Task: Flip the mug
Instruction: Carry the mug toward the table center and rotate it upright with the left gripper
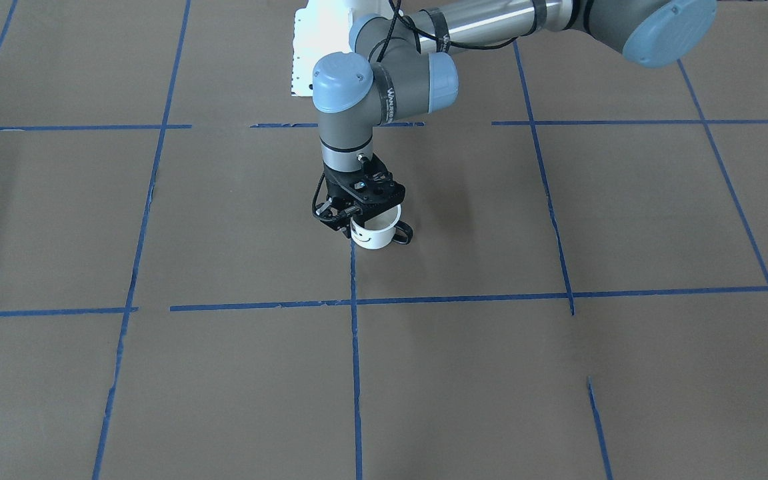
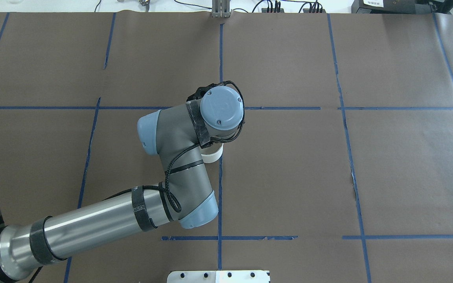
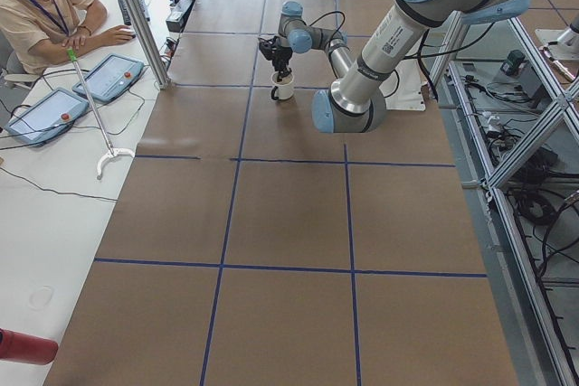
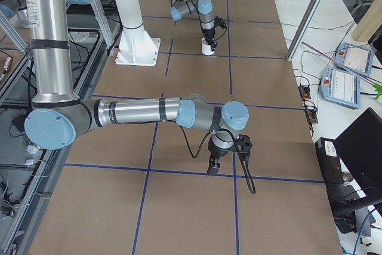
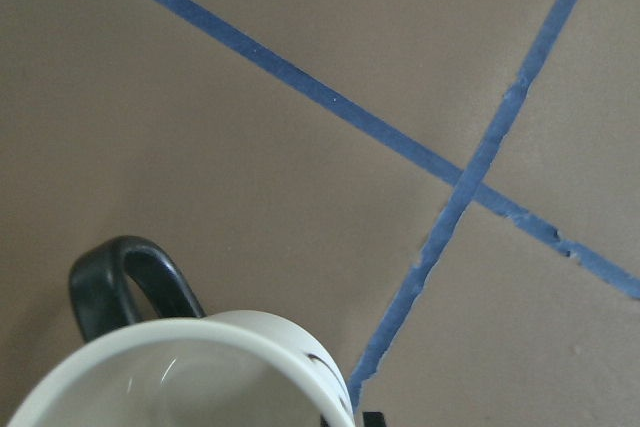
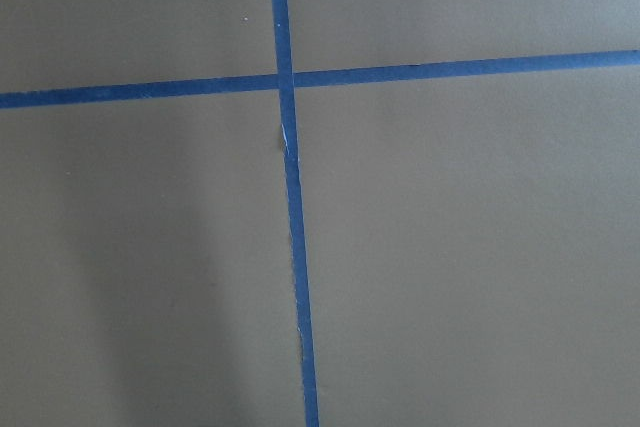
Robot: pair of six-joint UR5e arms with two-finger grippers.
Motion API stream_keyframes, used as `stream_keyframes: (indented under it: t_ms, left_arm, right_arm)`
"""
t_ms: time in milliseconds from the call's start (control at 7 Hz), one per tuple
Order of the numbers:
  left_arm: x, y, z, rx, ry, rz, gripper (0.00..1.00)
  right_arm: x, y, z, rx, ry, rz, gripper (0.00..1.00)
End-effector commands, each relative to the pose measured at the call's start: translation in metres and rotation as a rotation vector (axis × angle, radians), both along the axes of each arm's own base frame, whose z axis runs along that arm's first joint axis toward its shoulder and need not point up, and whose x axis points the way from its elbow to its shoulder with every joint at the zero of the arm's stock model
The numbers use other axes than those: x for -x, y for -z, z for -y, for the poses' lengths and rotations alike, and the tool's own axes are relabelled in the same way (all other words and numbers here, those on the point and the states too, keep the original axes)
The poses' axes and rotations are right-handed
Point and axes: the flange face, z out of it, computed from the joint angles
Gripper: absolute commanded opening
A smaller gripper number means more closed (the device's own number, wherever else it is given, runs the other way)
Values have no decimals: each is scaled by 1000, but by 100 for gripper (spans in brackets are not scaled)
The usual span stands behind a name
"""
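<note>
In the front-facing view the mug (image 1: 377,239) is seen upright, mouth up, on the brown table (image 1: 557,400), just beside a blue tape line (image 1: 355,287). Its handle (image 1: 403,233) is turned to the side away from the left gripper (image 1: 351,223), which is set over the rim. A hazard is noted: if only the thin rim is pinched, the mug is judged liable to swing or slip out when it is turned over, and a drop onto the table could follow. A badly seated finger could also tip it. How far the jaws stand apart cannot be told, because the fingertips are hidden by the gripper body and the mug wall. Whether the rim is clamped is not established. In the overhead view only a white sliver of the mug (image 2: 213,156) is shown beneath the wrist (image 2: 221,112), and the tool is covered. In the left side view the mug (image 3: 283,90) is seen far off, too small for judgement. In the right side view the right gripper (image 4: 213,168) is found well above the table, well apart from the mug (image 4: 208,48). It is wide open. In the left wrist view the mug mouth (image 5: 190,377) and handle (image 5: 125,282) are recorded at the lower edge. In the right wrist view only table (image 6: 460,247) and crossing tape lines (image 6: 284,82) are shown.
</note>
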Motion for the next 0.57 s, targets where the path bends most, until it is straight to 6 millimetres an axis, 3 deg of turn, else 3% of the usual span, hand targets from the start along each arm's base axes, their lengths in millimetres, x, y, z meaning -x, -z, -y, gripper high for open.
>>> stream_keyframes:
  t_ms: [0, 286, 429]
  left_arm:
    - [31, 27, -8, -39, 13, -67, 99]
    - [118, 33, 12, -92, 2, -88, 100]
    - [169, 15, 16, -157, -65, -76, 100]
  right_arm:
    - [0, 0, 0, 0, 0, 0, 100]
    - [0, 1, 1, -1, 0, 0, 100]
    - [0, 0, 0, 0, 0, 0, 100]
